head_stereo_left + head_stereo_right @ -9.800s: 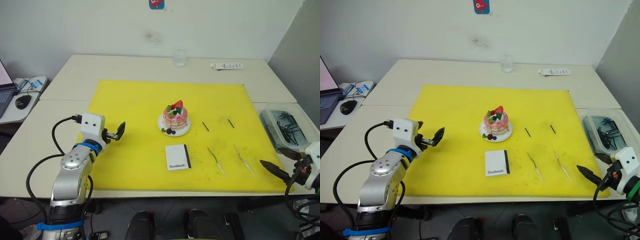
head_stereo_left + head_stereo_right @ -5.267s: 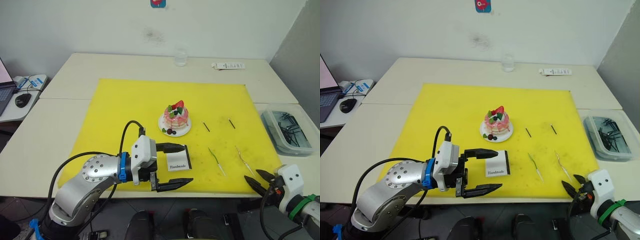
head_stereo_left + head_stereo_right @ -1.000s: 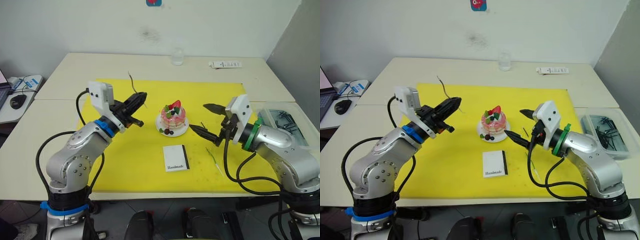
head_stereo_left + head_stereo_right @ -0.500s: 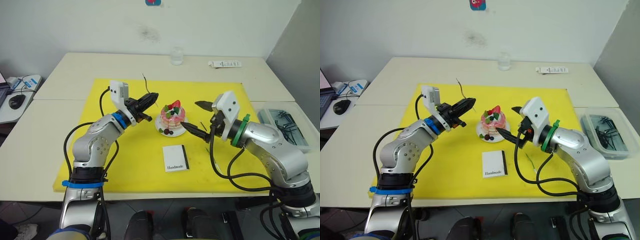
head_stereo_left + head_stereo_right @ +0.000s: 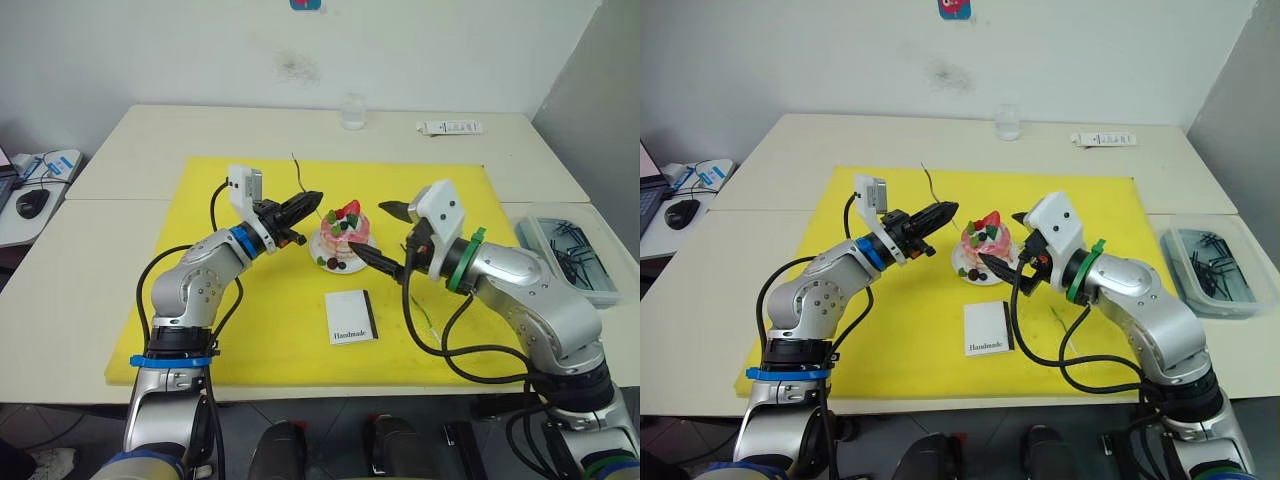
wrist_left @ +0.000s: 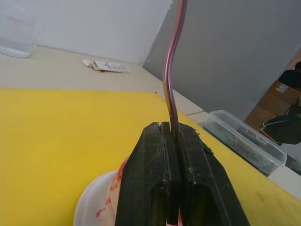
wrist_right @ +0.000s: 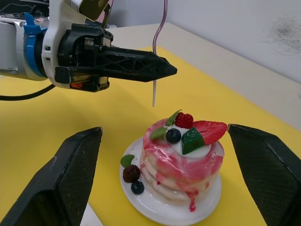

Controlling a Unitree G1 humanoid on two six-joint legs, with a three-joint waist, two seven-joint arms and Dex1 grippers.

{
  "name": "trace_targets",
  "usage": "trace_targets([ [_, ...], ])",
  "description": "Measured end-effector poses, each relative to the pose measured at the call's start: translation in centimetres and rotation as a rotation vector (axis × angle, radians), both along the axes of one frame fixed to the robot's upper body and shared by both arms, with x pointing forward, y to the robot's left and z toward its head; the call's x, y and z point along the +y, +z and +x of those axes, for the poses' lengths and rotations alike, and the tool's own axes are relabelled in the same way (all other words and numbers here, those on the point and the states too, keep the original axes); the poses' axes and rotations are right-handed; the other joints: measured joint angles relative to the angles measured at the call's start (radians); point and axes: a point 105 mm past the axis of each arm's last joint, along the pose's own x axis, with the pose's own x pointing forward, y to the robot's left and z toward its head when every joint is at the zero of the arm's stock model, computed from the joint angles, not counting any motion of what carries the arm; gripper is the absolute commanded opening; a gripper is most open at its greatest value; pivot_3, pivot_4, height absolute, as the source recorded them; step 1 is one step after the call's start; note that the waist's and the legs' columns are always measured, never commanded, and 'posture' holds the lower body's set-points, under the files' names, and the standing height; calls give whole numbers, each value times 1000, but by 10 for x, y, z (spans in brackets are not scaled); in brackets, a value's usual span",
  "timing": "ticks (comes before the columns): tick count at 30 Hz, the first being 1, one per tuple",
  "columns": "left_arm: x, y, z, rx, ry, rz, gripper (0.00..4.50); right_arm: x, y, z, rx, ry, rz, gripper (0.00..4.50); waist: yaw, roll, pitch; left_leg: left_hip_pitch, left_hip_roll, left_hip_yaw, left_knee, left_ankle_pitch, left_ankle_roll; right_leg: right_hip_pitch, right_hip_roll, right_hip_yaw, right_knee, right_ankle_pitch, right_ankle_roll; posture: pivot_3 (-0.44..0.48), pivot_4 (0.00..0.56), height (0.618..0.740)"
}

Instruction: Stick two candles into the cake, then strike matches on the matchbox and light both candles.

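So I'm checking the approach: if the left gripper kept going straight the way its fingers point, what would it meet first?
Most likely not the cake. The left gripper, shut on a candle, points about level, over and past it, so it might skim over the strawberry top; depth is unclear.

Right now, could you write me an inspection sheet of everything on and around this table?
Surface: yellow mat on pale tables.
Job's things: cake on its white plate; matchbox in front of it; one candle upright in the left gripper, beside the cake, not yet in it; another candle lying on the mat.
Clutter: glass, white strip, clear bin.
Grippers: left gripper shut on the candle; right gripper open, straddling the cake.
Cables: black, along both arms.
Surroundings: white wall, computer mouse.
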Motion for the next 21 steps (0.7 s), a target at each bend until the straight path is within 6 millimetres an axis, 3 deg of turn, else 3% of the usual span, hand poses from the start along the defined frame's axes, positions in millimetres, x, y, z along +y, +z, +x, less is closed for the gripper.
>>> trace_targets([
  [6, 1, -11, 4, 30, 4, 18, 0, 3, 3, 0, -3, 6, 2, 4456, 0, 0, 0, 0, 0, 0, 0, 0, 0, 0, 0, 0, 0, 0, 0, 0, 150, 740],
  [21, -6, -14, 9, 23, 2, 3, 0, 3, 2, 0, -3, 3, 0, 4456, 0, 0, 0, 0, 0, 0, 0, 0, 0, 0, 0, 0, 0, 0, 0, 0, 150, 740],
])
